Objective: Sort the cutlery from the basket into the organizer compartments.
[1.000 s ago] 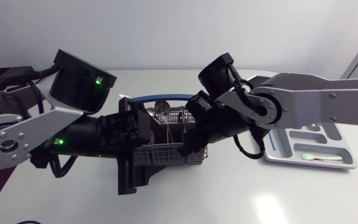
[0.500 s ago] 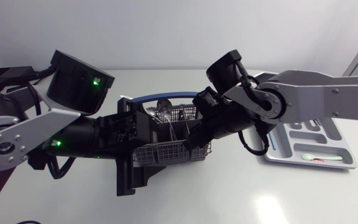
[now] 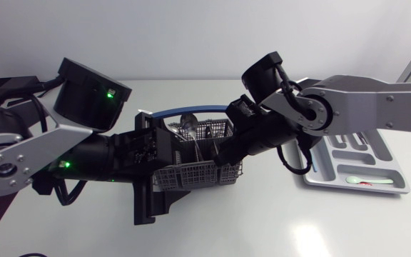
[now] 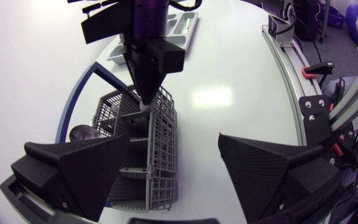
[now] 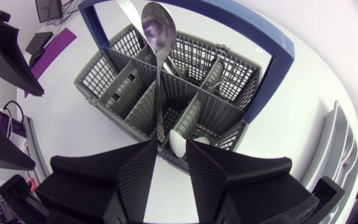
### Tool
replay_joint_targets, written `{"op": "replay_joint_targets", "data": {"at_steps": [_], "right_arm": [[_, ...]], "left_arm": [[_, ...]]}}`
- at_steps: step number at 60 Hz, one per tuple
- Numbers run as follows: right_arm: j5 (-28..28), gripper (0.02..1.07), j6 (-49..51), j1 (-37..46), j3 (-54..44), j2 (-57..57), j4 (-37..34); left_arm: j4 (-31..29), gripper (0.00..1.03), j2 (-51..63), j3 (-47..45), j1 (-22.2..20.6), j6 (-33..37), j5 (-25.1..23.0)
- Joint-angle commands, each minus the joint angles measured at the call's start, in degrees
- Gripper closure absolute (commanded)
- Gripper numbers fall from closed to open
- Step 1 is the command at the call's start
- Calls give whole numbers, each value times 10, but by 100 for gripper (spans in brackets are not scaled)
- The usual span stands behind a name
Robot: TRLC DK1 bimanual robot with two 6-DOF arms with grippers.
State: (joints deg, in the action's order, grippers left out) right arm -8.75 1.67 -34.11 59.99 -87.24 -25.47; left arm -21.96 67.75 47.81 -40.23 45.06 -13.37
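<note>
The grey wire cutlery basket (image 3: 191, 175) with a blue handle stands mid-table. A metal spoon (image 5: 157, 28) stands upright in it, and other cutlery lies in its cells. My right gripper (image 5: 173, 149) hangs over the basket's near corner, fingers slightly apart and open, with the rounded white end of a utensil (image 5: 180, 142) at the gap between its tips. In the left wrist view the right gripper (image 4: 145, 102) points down onto the basket (image 4: 157, 143). My left gripper (image 4: 174, 146) is open wide beside the basket, which lies by one finger only. The organizer (image 3: 355, 171) is to the right.
A white spoon (image 3: 366, 181) lies in the organizer's front compartment, with a small red mark on it. My left arm's bulk (image 3: 84, 153) covers the table left of the basket. Bare tabletop lies in front of the basket and organizer.
My right arm has shifted a little to the right over the basket, and its fingers have parted slightly. The left arm and the basket have stayed put.
</note>
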Motion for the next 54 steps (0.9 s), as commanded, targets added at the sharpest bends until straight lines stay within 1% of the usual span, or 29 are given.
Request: {"op": "replay_joint_targets", "data": {"at_steps": [1, 14, 18, 28, 37, 42, 44, 46, 50, 54], "right_arm": [[2, 69, -15, 4, 14, -6, -4], [4, 70, -16, 6, 17, -20, -5], [4, 74, -17, 5, 17, -24, -5], [8, 74, -18, 3, 19, -37, -4], [15, 80, -18, -2, 19, -49, 1], [19, 80, -18, -3, 20, -54, 1], [19, 84, -18, -5, 21, -57, 1], [19, 85, -18, -6, 21, -57, 2], [20, 93, -18, -7, 22, -61, 2], [20, 95, -18, -8, 22, -61, 3]], "left_arm": [[2, 5, -10, -14, 2, 3, 0], [2, 5, -15, -13, 2, 3, 0], [2, 5, -15, -14, 2, 3, 0], [2, 5, -16, -12, 2, 3, 1], [3, 5, -16, -15, 1, 3, 1], [3, 5, -16, -15, 2, 3, 1], [3, 5, -16, -15, 2, 3, 1], [3, 5, -16, -15, 2, 3, 1], [3, 5, -15, -16, 1, 3, 1], [3, 5, -13, -16, 1, 3, 1]]}}
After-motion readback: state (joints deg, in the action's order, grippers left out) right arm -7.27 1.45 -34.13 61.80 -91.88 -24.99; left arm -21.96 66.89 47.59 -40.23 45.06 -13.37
